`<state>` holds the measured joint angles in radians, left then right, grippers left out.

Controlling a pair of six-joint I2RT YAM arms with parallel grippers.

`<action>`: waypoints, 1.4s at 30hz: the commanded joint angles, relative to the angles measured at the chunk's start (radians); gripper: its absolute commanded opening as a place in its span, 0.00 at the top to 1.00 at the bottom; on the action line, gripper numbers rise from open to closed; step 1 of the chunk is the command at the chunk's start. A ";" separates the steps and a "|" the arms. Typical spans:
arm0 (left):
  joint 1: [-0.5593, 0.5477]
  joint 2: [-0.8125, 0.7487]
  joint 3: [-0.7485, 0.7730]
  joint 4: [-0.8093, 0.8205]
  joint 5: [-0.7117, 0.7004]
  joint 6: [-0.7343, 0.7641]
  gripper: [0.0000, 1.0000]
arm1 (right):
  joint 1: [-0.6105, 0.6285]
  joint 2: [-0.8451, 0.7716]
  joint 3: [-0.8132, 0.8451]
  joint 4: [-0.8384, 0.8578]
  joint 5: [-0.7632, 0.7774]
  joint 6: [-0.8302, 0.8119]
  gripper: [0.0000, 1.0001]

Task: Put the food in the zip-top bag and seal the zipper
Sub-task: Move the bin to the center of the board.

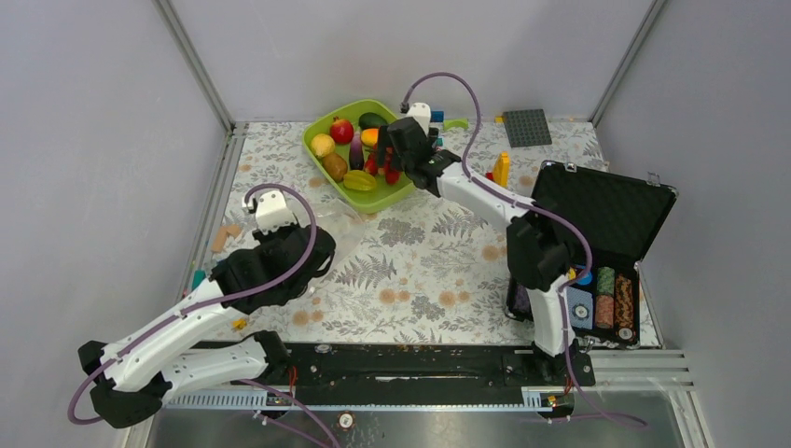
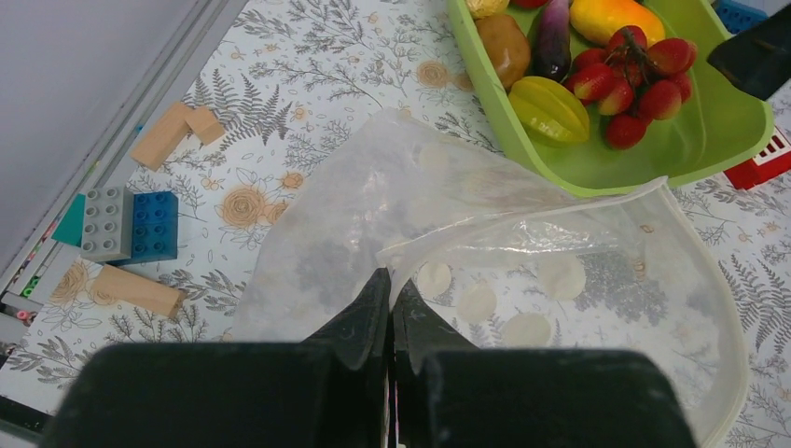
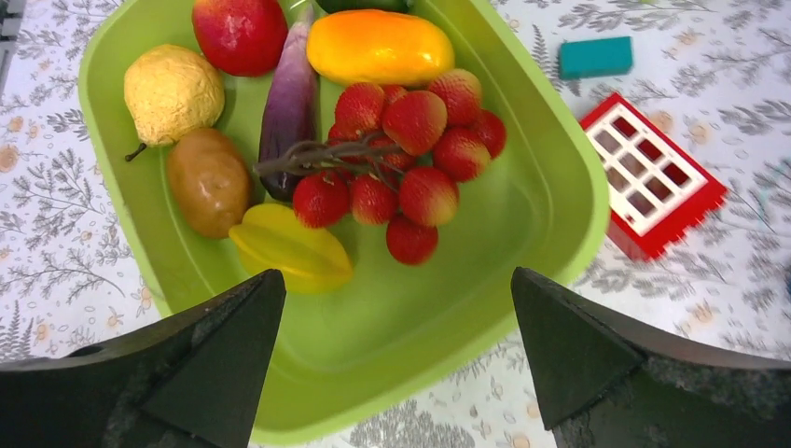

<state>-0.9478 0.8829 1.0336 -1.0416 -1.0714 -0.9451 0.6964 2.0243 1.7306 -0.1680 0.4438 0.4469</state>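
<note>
Clear bag (image 2: 373, 187) edge is clamped in the fully closed left gripper (image 2: 390, 285). Right gripper (image 3: 394, 278) stands wide open, empty, above the grapes (image 3: 410, 121) in the tray (image 3: 546, 159).

Tray (image 3: 546, 177) is lime-green, grape bunch (image 3: 410, 154) red, bag (image 2: 336, 215) clear with white dots.

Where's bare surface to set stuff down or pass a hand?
Free: the table centre, bordered by the bag, the tray and the black case; also the tray's near corner beside the grape bunch. Crowded: the rest of the tray, full of fruit, and the table's left edge with building blocks.
</note>
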 commanded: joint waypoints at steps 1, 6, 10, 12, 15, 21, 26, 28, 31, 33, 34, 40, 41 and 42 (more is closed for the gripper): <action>0.006 -0.043 -0.017 0.024 -0.060 -0.033 1.00 | -0.033 0.135 0.180 -0.017 -0.097 -0.101 0.00; 0.006 -0.065 -0.039 0.037 -0.069 -0.043 1.00 | -0.048 0.216 0.239 -0.120 -0.227 -0.117 0.00; 0.006 -0.070 -0.048 0.059 -0.061 -0.029 1.00 | -0.050 0.284 0.298 -0.185 -0.309 -0.165 0.00; 0.006 -0.069 -0.046 0.059 -0.058 -0.028 1.00 | -0.049 0.323 0.360 -0.264 -0.343 -0.180 0.00; 0.006 -0.068 -0.046 0.060 -0.048 -0.020 1.00 | -0.049 0.358 0.400 -0.347 -0.401 -0.197 0.01; 0.007 -0.056 -0.043 0.057 -0.033 -0.006 1.00 | -0.050 0.295 0.277 -0.409 -0.440 -0.186 0.02; 0.009 -0.042 -0.030 0.058 -0.030 -0.006 1.00 | -0.050 0.152 0.023 -0.386 -0.439 -0.152 0.07; 0.009 -0.035 -0.027 0.058 -0.026 -0.009 1.00 | -0.049 0.075 -0.125 -0.335 -0.455 -0.100 0.07; 0.013 -0.019 -0.027 0.058 -0.016 -0.021 1.00 | -0.050 -0.063 -0.377 -0.216 -0.500 -0.015 0.07; 0.016 -0.003 -0.026 0.060 -0.008 -0.027 1.00 | -0.049 -0.163 -0.529 -0.141 -0.513 0.024 0.07; 0.018 0.008 -0.025 0.065 -0.003 -0.026 1.00 | -0.049 -0.209 -0.605 -0.103 -0.521 0.039 0.06; 0.039 0.091 -0.004 0.117 0.040 -0.002 1.00 | -0.032 -0.469 -0.873 0.021 -0.512 0.074 0.05; 0.047 0.105 -0.004 0.139 0.057 0.012 1.00 | -0.028 -0.514 -0.896 0.027 -0.503 0.069 0.05; 0.054 0.120 -0.003 0.168 0.085 0.032 1.00 | -0.024 -0.545 -0.910 0.033 -0.492 0.061 0.04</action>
<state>-0.9173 0.9630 0.9886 -0.9829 -1.0550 -0.9573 0.6521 1.6005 0.8825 -0.1982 -0.0544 0.4751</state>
